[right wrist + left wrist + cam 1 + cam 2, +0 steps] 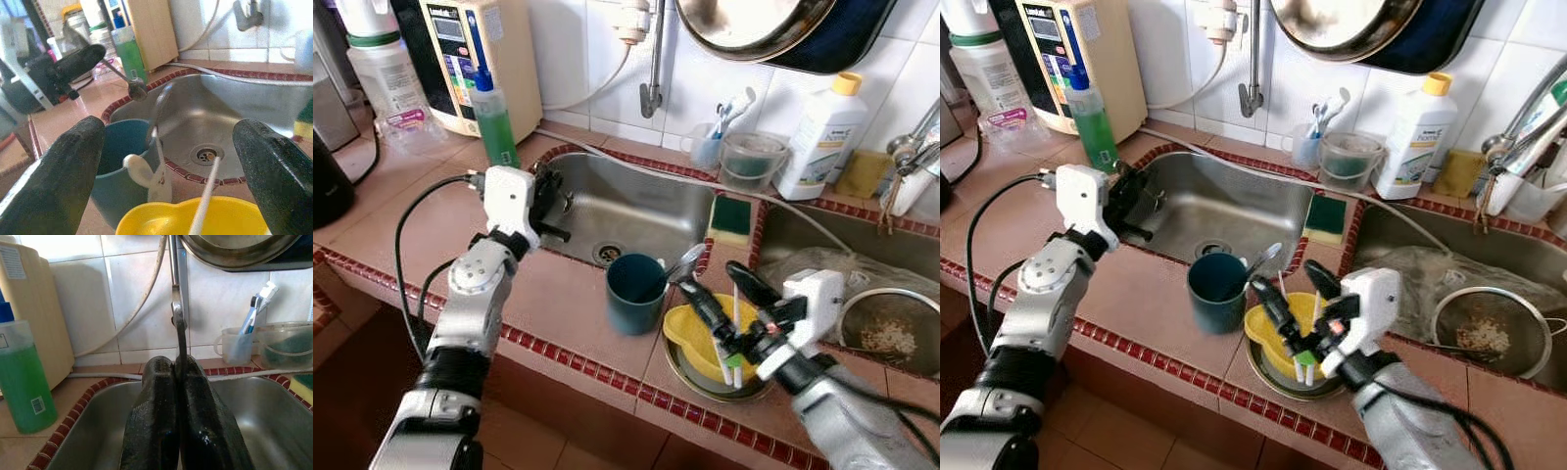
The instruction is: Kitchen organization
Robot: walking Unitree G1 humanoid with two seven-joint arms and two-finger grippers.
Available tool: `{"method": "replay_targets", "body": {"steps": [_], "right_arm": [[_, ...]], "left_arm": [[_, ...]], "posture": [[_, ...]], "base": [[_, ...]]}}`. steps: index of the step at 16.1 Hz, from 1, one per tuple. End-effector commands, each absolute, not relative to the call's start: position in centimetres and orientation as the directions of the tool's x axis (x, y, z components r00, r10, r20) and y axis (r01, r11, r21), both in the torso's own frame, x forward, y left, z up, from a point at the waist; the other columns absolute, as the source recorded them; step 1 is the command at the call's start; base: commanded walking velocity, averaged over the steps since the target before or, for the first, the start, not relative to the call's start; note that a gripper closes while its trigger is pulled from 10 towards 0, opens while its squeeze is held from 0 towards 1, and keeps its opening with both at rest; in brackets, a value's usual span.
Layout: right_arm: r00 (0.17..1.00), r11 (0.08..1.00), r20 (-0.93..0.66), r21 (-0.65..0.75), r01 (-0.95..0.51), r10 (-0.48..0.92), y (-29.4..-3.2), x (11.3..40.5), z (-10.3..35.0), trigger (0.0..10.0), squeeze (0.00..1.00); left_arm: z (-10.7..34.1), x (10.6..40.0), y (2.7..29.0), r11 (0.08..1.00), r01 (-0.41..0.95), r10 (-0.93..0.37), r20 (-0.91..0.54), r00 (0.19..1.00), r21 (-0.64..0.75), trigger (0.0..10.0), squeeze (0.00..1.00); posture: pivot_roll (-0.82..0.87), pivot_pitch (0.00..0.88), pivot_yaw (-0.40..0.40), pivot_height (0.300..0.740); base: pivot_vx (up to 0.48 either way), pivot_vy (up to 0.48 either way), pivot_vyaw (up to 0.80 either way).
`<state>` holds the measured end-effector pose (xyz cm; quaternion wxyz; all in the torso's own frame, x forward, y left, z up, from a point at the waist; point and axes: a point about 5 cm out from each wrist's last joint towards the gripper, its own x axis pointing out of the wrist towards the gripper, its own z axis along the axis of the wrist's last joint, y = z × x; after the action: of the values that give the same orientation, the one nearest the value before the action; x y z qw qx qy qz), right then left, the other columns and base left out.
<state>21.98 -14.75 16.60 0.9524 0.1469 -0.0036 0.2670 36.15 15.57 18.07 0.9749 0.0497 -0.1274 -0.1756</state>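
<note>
My left gripper [553, 201] hovers over the left rim of the steel sink [626, 211], shut on a metal spoon [137, 90] that sticks out past its fingers [195, 421]. A teal cup [636, 292] stands on the tiled counter with another metal spoon [685, 262] leaning in it. To its right a yellow bowl [690, 338] sits on a metal plate [680, 377] and holds two white sticks joined by a green piece [205, 196]. My right gripper [709, 276] is open just above that bowl, nothing between its fingers.
A green soap bottle [494, 117] and a water purifier [475, 49] stand behind the left arm. A sponge [732, 215] lies between the basins. The right basin holds a strainer [891, 333]. A toothbrush cup [710, 147] and a white bottle [818, 137] line the wall.
</note>
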Motion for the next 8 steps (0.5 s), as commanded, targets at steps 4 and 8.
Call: {"method": "replay_targets", "body": {"steps": [4, 8], "right_arm": [[0.879, 0.806, 0.091, 0.365, -0.466, 0.468, -16.7, 22.4, 18.0, 10.0, 0.0], [0.883, 0.798, 0.062, 0.402, -0.449, 0.465, -17.6, 22.6, 18.2, 10.0, 0.0]], "left_arm": [[18.3, 36.5, 15.2, 0.919, 0.348, -0.384, 0.235, 0.893, 0.184, 10.0, 0.0], [17.8, 36.7, 14.7, 0.905, 0.371, -0.414, 0.222, 0.883, 0.208, 10.0, 0.0]], "posture": [[-0.24, 0.012, 0.032, 0.74], [-0.25, 0.011, 0.026, 0.74]], "base": [[0.0, 0.0, 0.0], [0.0, 0.0, 0.0]]}}
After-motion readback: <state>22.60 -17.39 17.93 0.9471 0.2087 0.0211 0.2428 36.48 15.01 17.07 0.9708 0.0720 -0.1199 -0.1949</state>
